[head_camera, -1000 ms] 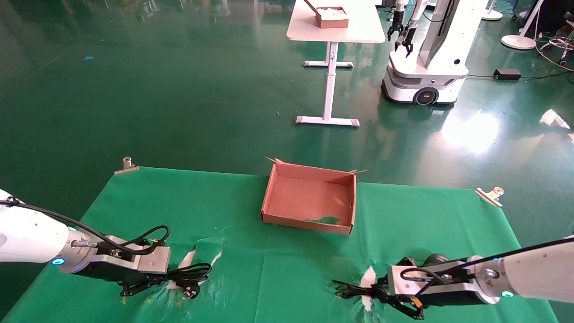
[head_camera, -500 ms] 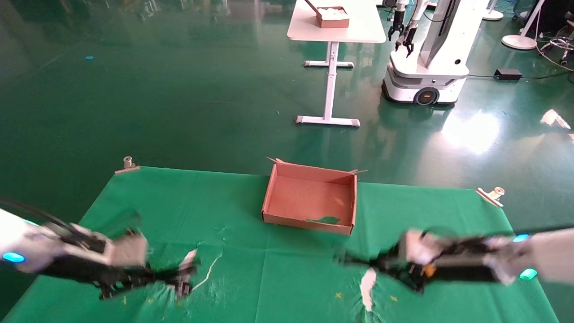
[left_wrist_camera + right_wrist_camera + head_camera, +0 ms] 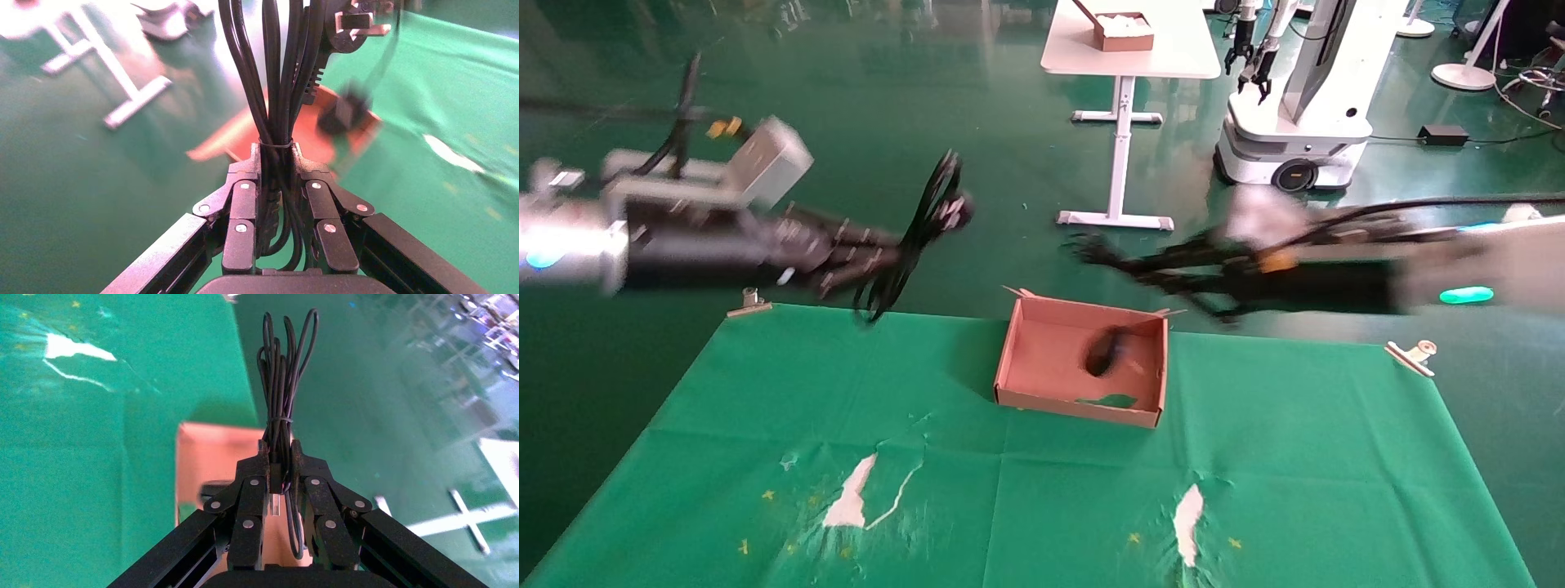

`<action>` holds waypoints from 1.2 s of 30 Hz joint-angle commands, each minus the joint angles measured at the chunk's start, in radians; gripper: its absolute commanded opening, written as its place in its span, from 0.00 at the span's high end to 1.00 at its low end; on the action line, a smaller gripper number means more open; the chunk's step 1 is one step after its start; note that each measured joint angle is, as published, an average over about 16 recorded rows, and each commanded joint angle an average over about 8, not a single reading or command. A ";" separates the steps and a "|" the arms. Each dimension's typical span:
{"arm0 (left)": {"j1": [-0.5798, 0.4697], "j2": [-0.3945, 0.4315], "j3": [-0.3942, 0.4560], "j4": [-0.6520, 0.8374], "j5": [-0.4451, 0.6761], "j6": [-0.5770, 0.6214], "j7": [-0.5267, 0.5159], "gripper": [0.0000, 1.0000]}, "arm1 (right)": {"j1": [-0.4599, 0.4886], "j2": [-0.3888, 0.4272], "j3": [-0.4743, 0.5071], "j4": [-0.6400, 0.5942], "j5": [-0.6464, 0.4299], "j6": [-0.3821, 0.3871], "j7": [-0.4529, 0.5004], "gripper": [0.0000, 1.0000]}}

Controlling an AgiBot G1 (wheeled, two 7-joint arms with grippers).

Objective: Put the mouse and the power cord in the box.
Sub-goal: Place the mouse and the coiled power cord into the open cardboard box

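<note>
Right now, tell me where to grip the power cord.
Grip the power cord at its tied waist, across the bundle from both sides: the tie pinches the loops into one narrow neck. The left gripper already clamps there, with the plug beyond the fingers.

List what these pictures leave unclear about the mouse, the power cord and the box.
- mouse: in the head view, motion blur hides whether it touches the floor of the box. In the right wrist view, the right hand covers most of it.
- power cord: in the left wrist view, its loop ends are cut off by the picture's edge.
- box: in the left wrist view it is blurred and partly behind the cord and the left hand.
</note>
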 commanded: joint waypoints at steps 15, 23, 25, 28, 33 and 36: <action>0.032 0.094 0.032 -0.051 0.044 -0.120 0.036 1.00 | -0.137 -0.216 0.004 -0.043 0.009 0.462 -0.040 0.03; 0.101 0.195 0.085 -0.076 0.122 -0.304 0.102 1.00 | -0.150 -0.192 0.028 -0.042 0.053 0.460 -0.057 0.00; 0.130 0.225 0.099 -0.091 0.140 -0.356 0.119 1.00 | -0.147 -0.177 0.038 -0.048 0.068 0.459 -0.067 0.00; 0.184 0.258 0.119 -0.144 0.160 -0.410 0.145 1.00 | -0.130 -0.141 0.054 -0.052 0.089 0.452 -0.085 0.00; 0.265 0.271 0.165 -0.286 0.163 -0.420 0.156 1.00 | -0.058 -0.046 0.078 -0.035 0.121 0.400 -0.122 0.00; 0.293 0.271 0.202 -0.363 0.154 -0.405 0.136 1.00 | 0.001 0.023 0.091 -0.015 0.138 0.326 -0.140 0.00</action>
